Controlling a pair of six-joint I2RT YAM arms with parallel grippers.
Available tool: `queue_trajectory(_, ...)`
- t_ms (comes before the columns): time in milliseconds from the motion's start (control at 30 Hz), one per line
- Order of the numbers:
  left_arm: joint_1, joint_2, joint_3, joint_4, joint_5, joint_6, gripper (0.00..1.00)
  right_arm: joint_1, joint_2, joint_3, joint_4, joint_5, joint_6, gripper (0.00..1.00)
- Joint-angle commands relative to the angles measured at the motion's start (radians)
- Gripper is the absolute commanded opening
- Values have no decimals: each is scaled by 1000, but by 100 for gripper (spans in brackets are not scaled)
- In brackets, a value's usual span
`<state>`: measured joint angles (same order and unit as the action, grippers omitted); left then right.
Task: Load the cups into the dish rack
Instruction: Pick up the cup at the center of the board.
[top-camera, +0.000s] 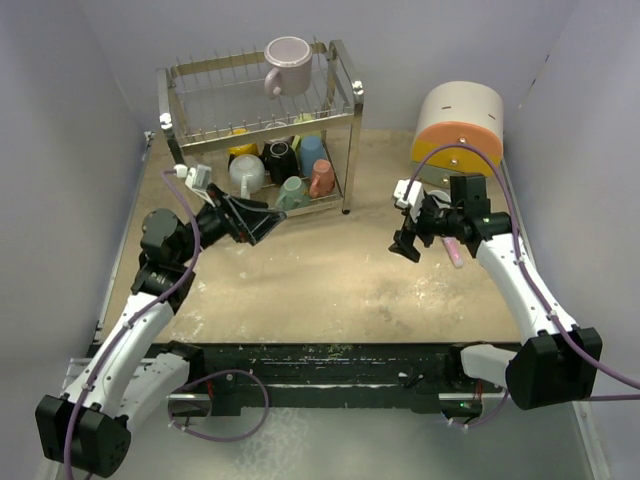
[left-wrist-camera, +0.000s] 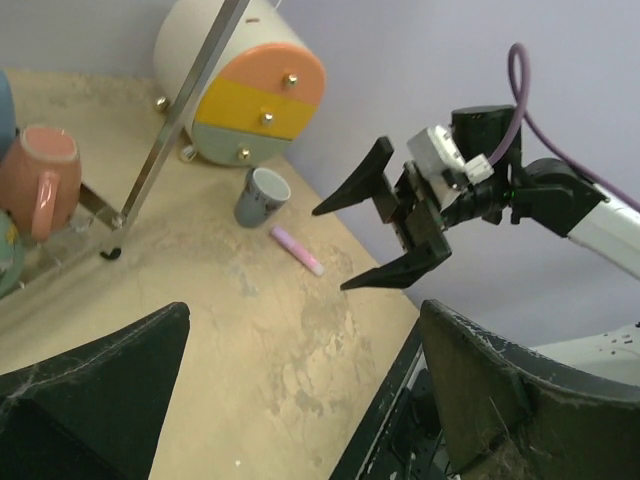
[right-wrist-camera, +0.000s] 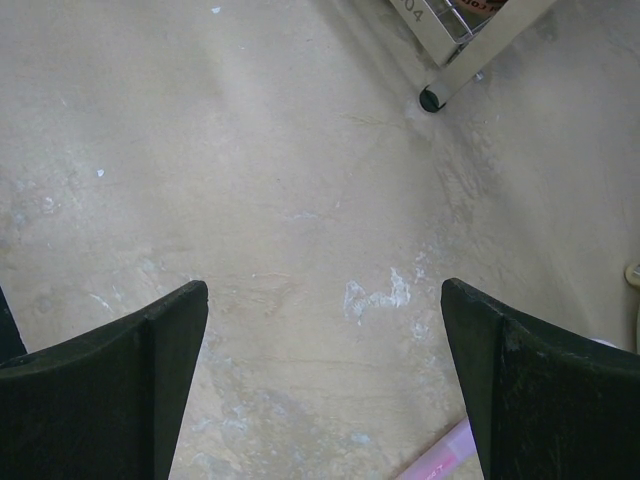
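Note:
The chrome dish rack stands at the back left. A lilac cup sits on its top tier, and several cups fill the lower tier, among them a black one, a teal one and a salmon-pink one. A grey-blue cup stands upright on the table by the drawer unit. My left gripper is open and empty just in front of the rack's lower tier. My right gripper hangs open over bare table.
A round white, orange and yellow drawer unit stands at the back right. A small pink bar lies on the table by the right gripper. The rack's front right foot is near.

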<state>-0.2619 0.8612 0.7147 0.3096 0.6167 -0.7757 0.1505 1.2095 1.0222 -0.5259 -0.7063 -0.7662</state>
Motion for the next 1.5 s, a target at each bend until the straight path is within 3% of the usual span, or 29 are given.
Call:
queue_trajectory(0, 5, -75, -74, -21, -41, -14, 99, -23, -10, 12, 14, -38, 37, 100)
queue_trajectory(400, 5, -138, -257, -70, -106, 4, 99, -150, -6, 13, 100, 24, 174, 100)
queue_trajectory(667, 4, -195, -274, -156, -194, 36, 99, -198, -41, 26, 262, 244, 345, 100)
queue_trajectory(833, 4, -225, -302, -144, -167, 35, 99, -200, -18, 61, 345, 407, 518, 100)
queue_trajectory(933, 4, -243, -315, -147, -153, 33, 99, -203, 92, 150, 221, 357, 494, 99)
queue_trajectory(1133, 5, -313, -331, -185, -150, 33, 99, -248, 187, 165, 325, 410, 608, 91)
queue_trajectory(1467, 5, -404, -346, -272, -155, 48, 99, -269, 384, 223, 365, 513, 642, 63)
